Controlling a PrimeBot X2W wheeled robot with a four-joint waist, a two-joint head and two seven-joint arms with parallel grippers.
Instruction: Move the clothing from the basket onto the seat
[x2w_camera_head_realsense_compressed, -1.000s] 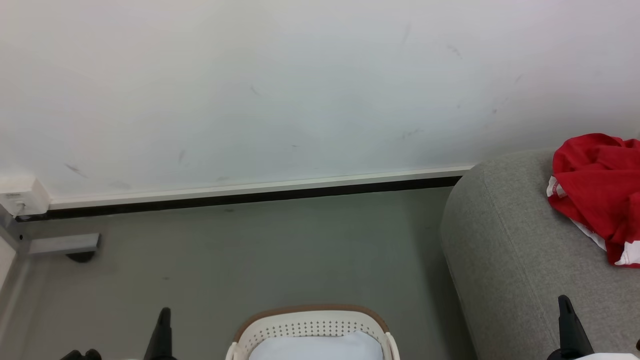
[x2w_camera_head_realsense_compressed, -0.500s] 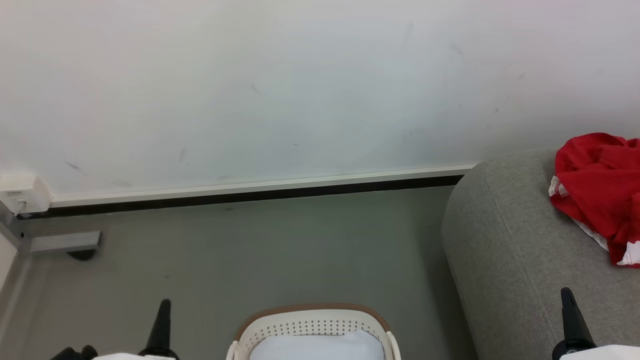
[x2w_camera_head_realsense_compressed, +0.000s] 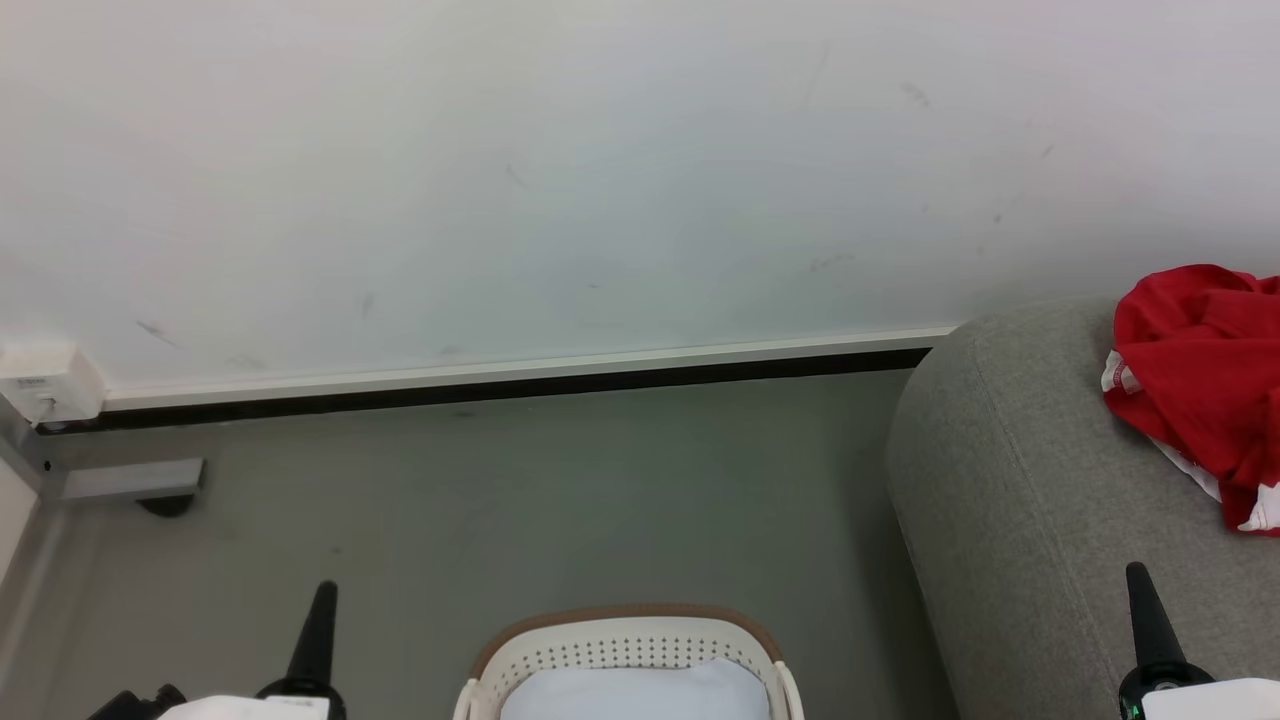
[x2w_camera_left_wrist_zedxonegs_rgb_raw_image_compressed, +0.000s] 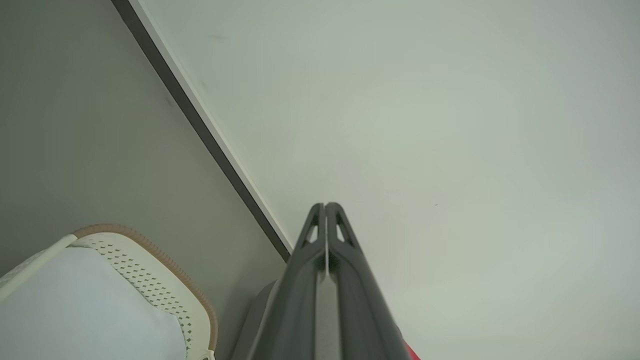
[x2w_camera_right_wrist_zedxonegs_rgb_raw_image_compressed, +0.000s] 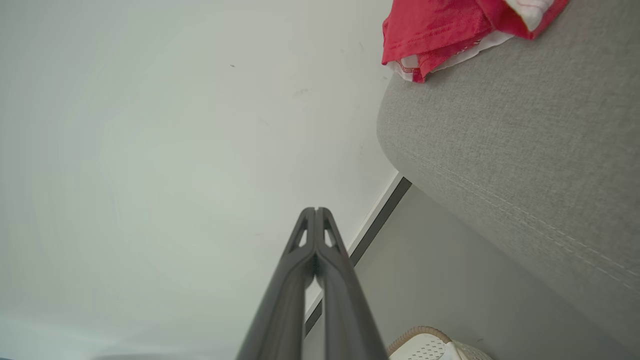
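My left end effector (x2w_camera_head_realsense_compressed: 323, 588) and my right end effector (x2w_camera_head_realsense_compressed: 1134, 570) rise from the lower corners of the head view, each with its two long dark fingers pressed together into a single point and nothing held between them. Both wrist views show the pairs meeting at the tips. The red clothing (x2w_camera_head_realsense_compressed: 1195, 380), trimmed in white, lies crumpled on top of the grey seat (x2w_camera_head_realsense_compressed: 1010, 500) at the far right, toward the wall and well apart from both end effectors. My right end effector's tip shows against the seat's grey fabric, clear of the garment. Between the two end effectors, at the bottom edge, the basket (x2w_camera_head_realsense_compressed: 620, 648), white and perforated under a brown rim, stands on the grey floor (x2w_camera_head_realsense_compressed: 560, 500) near the seat's rounded end. The part of it in view holds a plain white cloth lining (x2w_camera_head_realsense_compressed: 630, 695). Behind runs a pale, scuffed wall (x2w_camera_head_realsense_compressed: 600, 180) with a dark skirting strip (x2w_camera_head_realsense_compressed: 500, 388) at its foot and a small white box (x2w_camera_head_realsense_compressed: 45, 385) low at the left. The right wrist view shows the seat's stitched seam along its edge, with the clothing at the seat's end nearest the wall.
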